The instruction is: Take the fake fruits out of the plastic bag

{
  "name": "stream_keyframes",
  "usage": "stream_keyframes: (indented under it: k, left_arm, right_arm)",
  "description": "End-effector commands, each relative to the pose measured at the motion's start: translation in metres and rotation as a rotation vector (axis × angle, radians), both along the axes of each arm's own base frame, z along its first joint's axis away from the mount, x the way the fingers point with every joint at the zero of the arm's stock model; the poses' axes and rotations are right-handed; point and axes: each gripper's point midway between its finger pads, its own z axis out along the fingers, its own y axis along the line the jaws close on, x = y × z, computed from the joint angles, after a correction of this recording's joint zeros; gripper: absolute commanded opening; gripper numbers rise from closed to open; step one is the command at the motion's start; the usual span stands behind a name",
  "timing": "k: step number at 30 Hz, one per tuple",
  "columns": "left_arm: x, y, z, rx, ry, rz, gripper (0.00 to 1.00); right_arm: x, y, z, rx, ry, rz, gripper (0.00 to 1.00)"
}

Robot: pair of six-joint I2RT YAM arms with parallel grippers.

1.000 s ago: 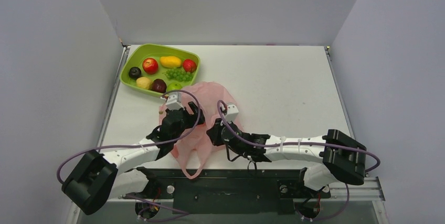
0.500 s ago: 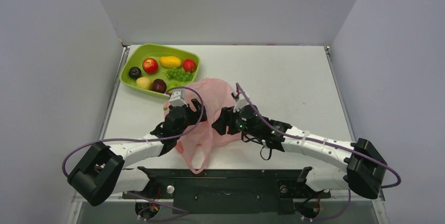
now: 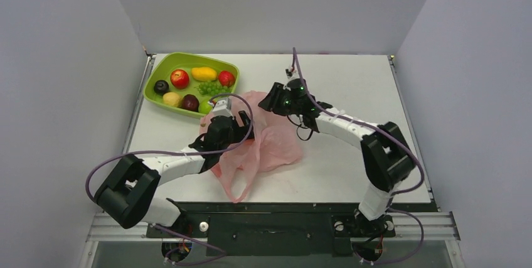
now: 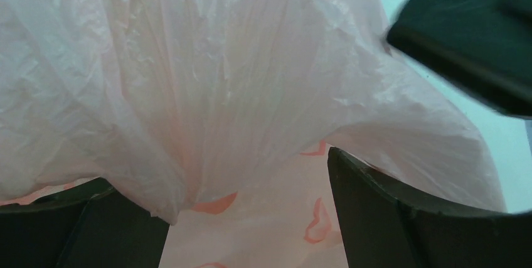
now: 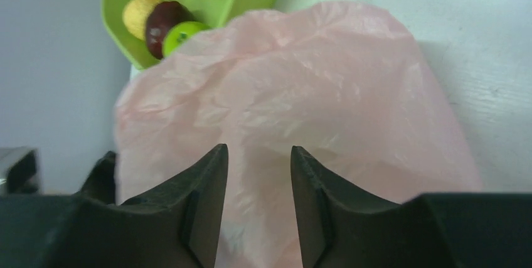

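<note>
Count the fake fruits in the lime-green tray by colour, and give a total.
Glossy red plastic fruits: 2
Yellow lemon and yellow-orange mango: 2
Green apple and green grape bunch: 2
Purple plum and dark red apple: 2
Total: 8

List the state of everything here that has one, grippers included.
pink plastic bag: crumpled, slumped on the table.
fake fruits: out of the bag, lying in the tray.
lime-green tray: holding fruit, at the table's far left corner.
left gripper: open, bag film bunched between its fingers.
right gripper: open, nothing between the jaws, pointed at the bag.
</note>
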Motion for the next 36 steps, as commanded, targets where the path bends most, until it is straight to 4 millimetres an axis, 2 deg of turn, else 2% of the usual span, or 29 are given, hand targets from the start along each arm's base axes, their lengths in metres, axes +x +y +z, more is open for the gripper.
stream_keyframes:
  k: [1, 7, 13, 21, 24, 25, 26, 28, 32, 36]
  left_arm:
    - [0.006, -0.003, -0.006, 0.032, 0.057, 0.001, 0.82]
    - [0.011, -0.006, -0.027, 0.088, 0.109, 0.000, 0.83]
    - [0.015, -0.007, -0.044, 0.133, 0.150, 0.002, 0.83]
    - [0.019, 0.002, -0.056, 0.200, 0.175, 0.028, 0.83]
    - [0.018, 0.004, -0.060, 0.229, 0.181, 0.012, 0.74]
    - [0.015, 0.003, -0.061, 0.235, 0.183, -0.010, 0.66]
    - [0.014, 0.002, -0.058, 0.229, 0.179, -0.023, 0.62]
    - [0.007, 0.000, -0.053, 0.222, 0.183, -0.060, 0.56]
    - [-0.013, -0.004, -0.037, 0.149, 0.191, -0.120, 0.51]
    - [-0.040, -0.008, -0.018, 0.061, 0.201, -0.192, 0.41]
  right_arm:
    - [0.016, 0.029, -0.014, 0.117, 0.051, 0.023, 0.35]
    - [0.025, 0.038, -0.070, 0.130, 0.161, 0.026, 0.30]
    - [0.015, 0.046, -0.095, 0.177, 0.235, 0.065, 0.26]
    - [0.005, 0.049, -0.100, 0.204, 0.257, 0.098, 0.16]
    - [0.000, 0.048, -0.098, 0.205, 0.248, 0.107, 0.13]
    - [-0.001, 0.047, -0.095, 0.204, 0.239, 0.111, 0.12]
    - [-0.003, 0.046, -0.096, 0.199, 0.239, 0.112, 0.08]
    - [-0.004, 0.041, -0.095, 0.175, 0.234, 0.112, 0.00]
    - [-0.003, 0.026, -0.091, 0.092, 0.203, 0.096, 0.00]
    - [-0.004, 0.009, -0.087, 0.006, 0.168, 0.075, 0.00]
